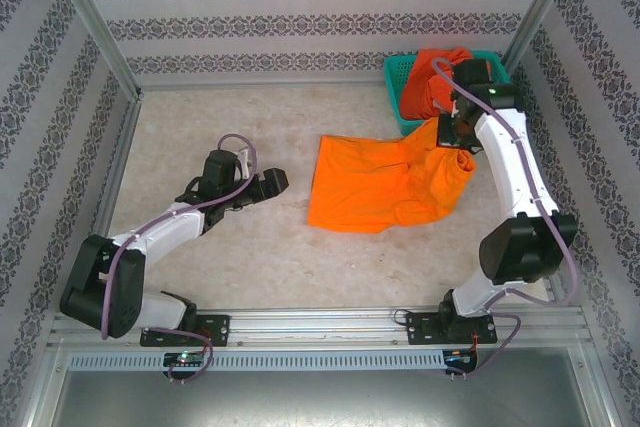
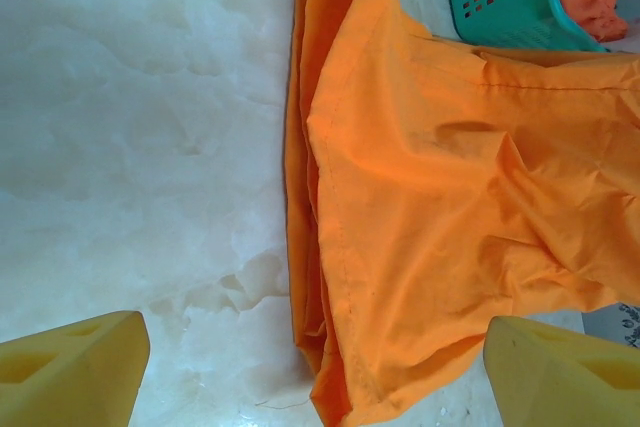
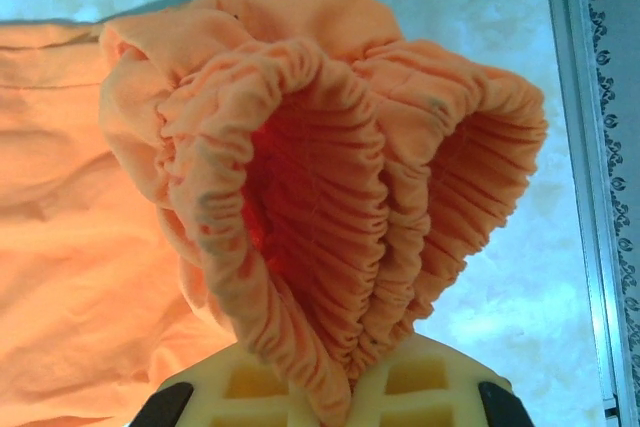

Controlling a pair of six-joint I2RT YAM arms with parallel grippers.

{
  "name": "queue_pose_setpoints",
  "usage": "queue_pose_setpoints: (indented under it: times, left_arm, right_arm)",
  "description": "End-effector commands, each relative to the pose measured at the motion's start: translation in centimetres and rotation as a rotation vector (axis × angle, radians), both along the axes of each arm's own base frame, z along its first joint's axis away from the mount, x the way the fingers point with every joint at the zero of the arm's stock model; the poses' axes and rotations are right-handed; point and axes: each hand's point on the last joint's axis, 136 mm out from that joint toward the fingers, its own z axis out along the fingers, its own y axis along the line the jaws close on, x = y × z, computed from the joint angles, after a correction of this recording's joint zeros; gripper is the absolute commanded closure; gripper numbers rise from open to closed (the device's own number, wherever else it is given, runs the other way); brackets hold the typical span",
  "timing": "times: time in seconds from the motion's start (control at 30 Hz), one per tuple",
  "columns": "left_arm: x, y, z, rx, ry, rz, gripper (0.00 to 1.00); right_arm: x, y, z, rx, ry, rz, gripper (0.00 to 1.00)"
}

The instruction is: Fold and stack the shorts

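Pinching the gathered waistband [image 3: 330, 247] of the yellow-orange shorts [image 1: 380, 182], the right gripper [image 1: 462, 133] holds it bunched up off the table [image 1: 220, 117]. In the right wrist view the elastic is clamped between the pads, with several layers in the bite.

The left gripper [image 1: 272, 183] hovers just left of the leg hems. Its fingers [image 2: 70, 367] are spread wide with nothing between them.

The shorts lie right of centre, legs pointing left and waist to the right. The body is fairly flat, with heavy wrinkles toward the waist. Their far right corner sits against the near side of the teal basket [image 1: 394, 69]. The red-orange shorts [image 1: 432, 82] hang over the basket's rim.

My read: this is the flatten-before-fold step.

- The left gripper should come down on the hem edge and take every layer. Its wrist view shows the edges stacked unevenly there, so a shallow bite would likely catch only the top one.
- Once both ends are held, tension left against right, gently. The cloth looks thin and will probably slide rather than stretch.
- Lower the waistband flat before letting go, otherwise it likely drops as a lump.
- Keep the right side's lift low and pull toward the near side, away from the basket, so it doesn't snag the mesh or the hanging pair.
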Motion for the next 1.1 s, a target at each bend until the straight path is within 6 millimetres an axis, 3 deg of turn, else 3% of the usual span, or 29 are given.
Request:
queue_pose_setpoints:
  times: [0.0,0.43,0.63,0.83,0.9,1.0,1.07]
  left_arm:
    - [0.5,-0.2,0.3,-0.034,-0.025,-0.008,0.12]
    - [0.0,-0.1,-0.7,-0.038,-0.006,-0.006,0.11]
    - [0.2,-0.4,-1.4,-0.054,0.006,-0.011,0.11]
    - [0.5,-0.6,-2.1,-0.073,0.022,-0.008,0.12]
    - [0.5,-0.7,-2.4,-0.08,0.03,-0.008,0.12]
    - [0.7,-0.9,-2.5,-0.096,0.032,-0.004,0.13]
    - [0.8,-0.9,-2.0,-0.112,0.018,0.002,0.13]
  right_arm:
    - [0.3,1.9,-0.1,-0.021,0.031,0.016,1.0]
    - [4.1,12.1,-2.0,0.077,0.05,0.082,0.96]
    - [5.6,17.0,-3.8,0.112,0.069,0.116,0.93]
    - [7.7,23.2,-6.6,0.244,0.076,0.133,0.89]
    - [8.1,25.7,-8.0,0.321,0.089,0.133,0.72]
    - [7.9,31.7,-10.6,0.562,0.161,0.157,0.45]
    - [7.8,35.8,-10.2,0.808,0.195,0.161,0.39]
